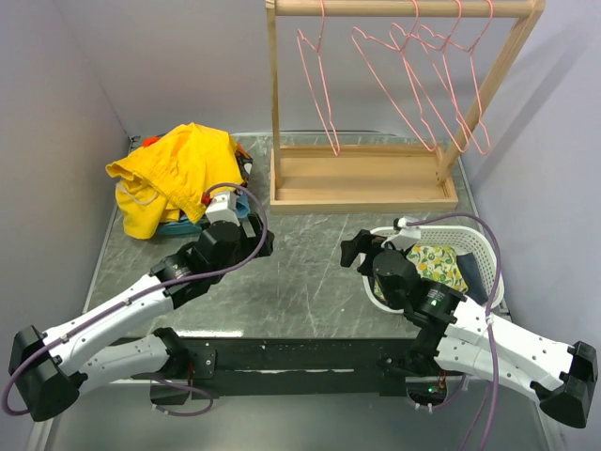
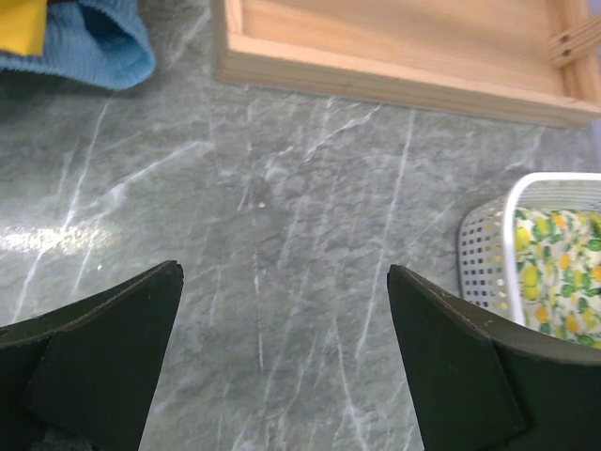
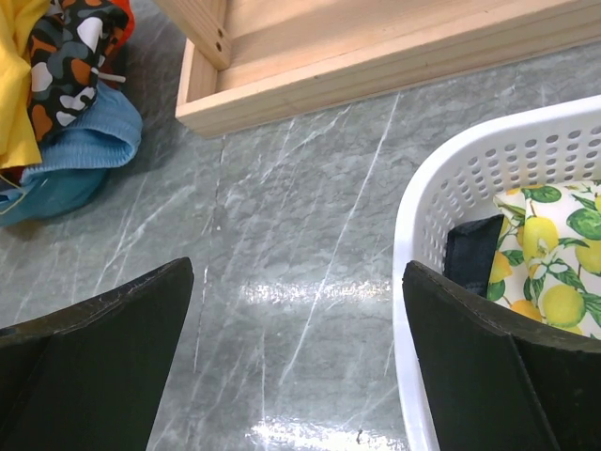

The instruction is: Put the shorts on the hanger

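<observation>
Left arm stretched low, reaching forward and right. Left pincer jaws wide apart, empty. Right arm angled forward-left. Right pincer likewise spread, gripping nothing.

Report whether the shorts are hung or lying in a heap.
In a heap, not hung: the shorts sit crumpled atop other clothes at far left, while the hangers dangle bare from the rack.

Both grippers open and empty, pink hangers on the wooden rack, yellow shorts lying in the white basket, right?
Not quite. The shorts lie atop other clothes at the far left, not in the white basket, which holds the lemon-print cloth. The top external view shows it; the rest stands.
</observation>
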`<action>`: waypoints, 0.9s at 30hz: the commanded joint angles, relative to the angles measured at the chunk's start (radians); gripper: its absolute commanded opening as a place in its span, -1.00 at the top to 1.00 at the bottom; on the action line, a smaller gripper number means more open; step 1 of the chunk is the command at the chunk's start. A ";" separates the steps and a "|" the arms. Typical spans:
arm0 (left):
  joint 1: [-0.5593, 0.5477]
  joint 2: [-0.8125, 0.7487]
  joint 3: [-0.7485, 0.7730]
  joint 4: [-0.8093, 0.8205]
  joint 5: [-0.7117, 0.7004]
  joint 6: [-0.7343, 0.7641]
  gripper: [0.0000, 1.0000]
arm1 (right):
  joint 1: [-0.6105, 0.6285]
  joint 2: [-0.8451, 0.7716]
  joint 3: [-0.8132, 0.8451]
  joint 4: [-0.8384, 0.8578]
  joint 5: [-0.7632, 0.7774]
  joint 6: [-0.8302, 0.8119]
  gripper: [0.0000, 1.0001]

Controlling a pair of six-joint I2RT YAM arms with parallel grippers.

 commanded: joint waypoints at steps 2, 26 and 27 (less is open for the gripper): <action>-0.001 0.038 0.090 -0.102 -0.055 -0.047 -0.93 | -0.002 -0.004 0.064 0.007 0.010 -0.029 -1.00; 0.636 0.308 0.603 -0.276 -0.039 0.010 -0.81 | -0.002 0.029 0.065 0.074 -0.102 -0.101 -1.00; 0.672 0.350 0.613 -0.279 -0.038 0.010 -0.76 | -0.002 0.036 0.068 0.074 -0.107 -0.101 -1.00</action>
